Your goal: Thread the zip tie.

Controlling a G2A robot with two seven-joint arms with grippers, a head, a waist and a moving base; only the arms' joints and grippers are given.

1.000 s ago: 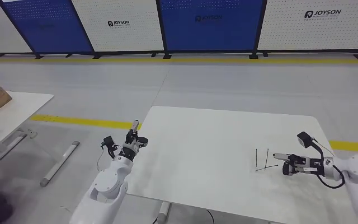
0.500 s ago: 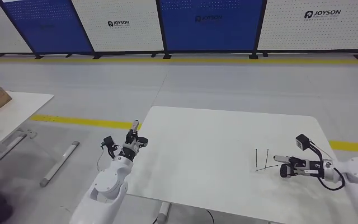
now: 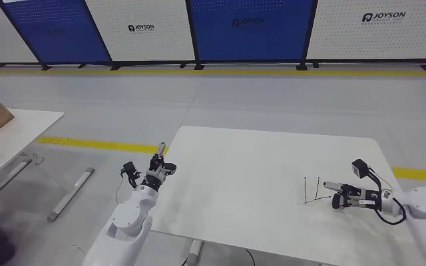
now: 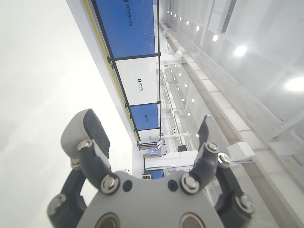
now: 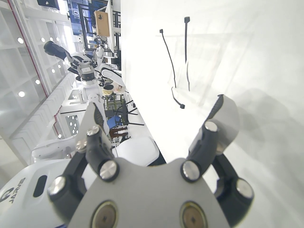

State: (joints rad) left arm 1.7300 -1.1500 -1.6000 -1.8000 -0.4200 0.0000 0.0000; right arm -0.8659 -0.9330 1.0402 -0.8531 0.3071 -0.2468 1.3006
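Observation:
Three thin black zip ties lie near the right end of the white table (image 3: 253, 173). In the right wrist view, two long ties (image 5: 169, 58) (image 5: 186, 41) lie nearly parallel, and a short curved one (image 5: 177, 99) ends in a square head. My right gripper (image 5: 158, 105) (image 3: 327, 187) is open just short of them, low over the table, with nothing between its fingers. Open as well, my left gripper (image 4: 146, 119) (image 3: 162, 147) is at the table's left edge, far from the ties, pointing up and away.
The table's right edge is close behind the right arm. Beyond the far edge there is floor with a yellow line (image 3: 100, 143) and blue and white panels (image 3: 249, 30). Another white table (image 3: 26, 130) stands off to the left.
The right arm has shifted slightly, its wrist dropping a little toward the table's near edge; its gripper stays open by the ties. The left arm has not moved.

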